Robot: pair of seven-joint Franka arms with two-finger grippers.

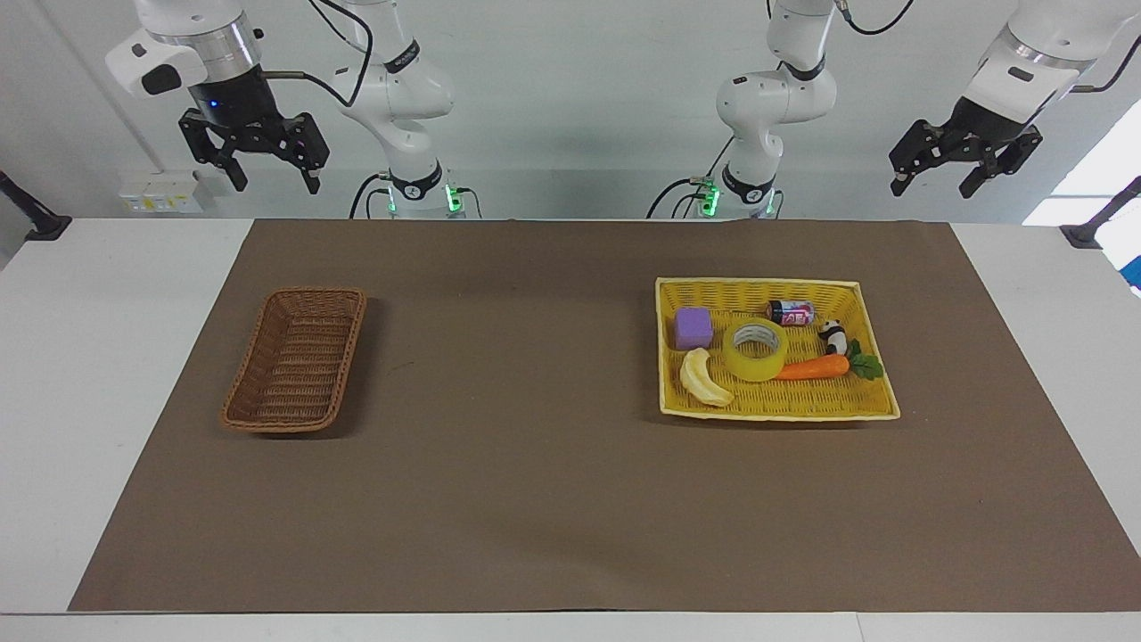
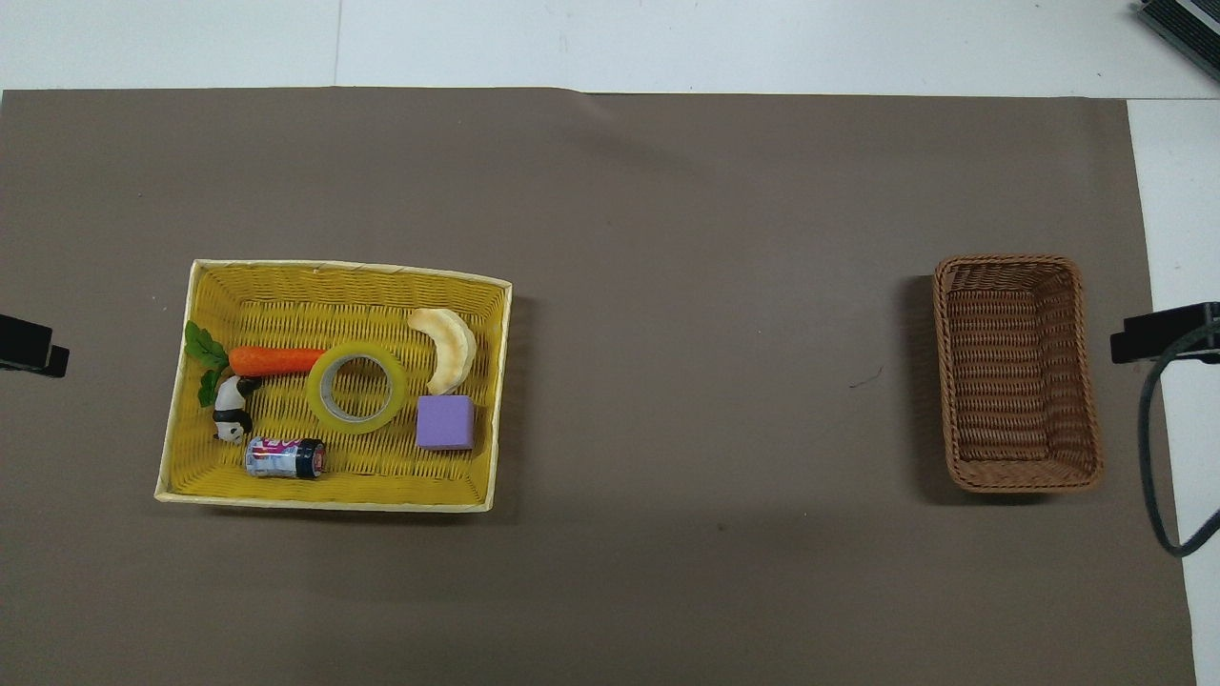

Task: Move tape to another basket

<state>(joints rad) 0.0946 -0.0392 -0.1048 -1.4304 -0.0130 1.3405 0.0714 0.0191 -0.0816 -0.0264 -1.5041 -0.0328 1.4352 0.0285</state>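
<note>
Two cameras cover one table. The facing view looks from high across the table toward the robots, taking in both arm bases, the raised grippers and the whole brown rectangular paper mat [image 1: 553,499]. The overhead view looks steeply down from above the robots' end, closer in, its frame cutting off the mat's edges. Both views share the mat, the flat bright yellow woven tray [image 1: 878,357] [image 2: 205,286] and the narrow dark-brown wicker basket [image 1: 296,358] [image 2: 1018,372], seen half a turn apart.
</note>
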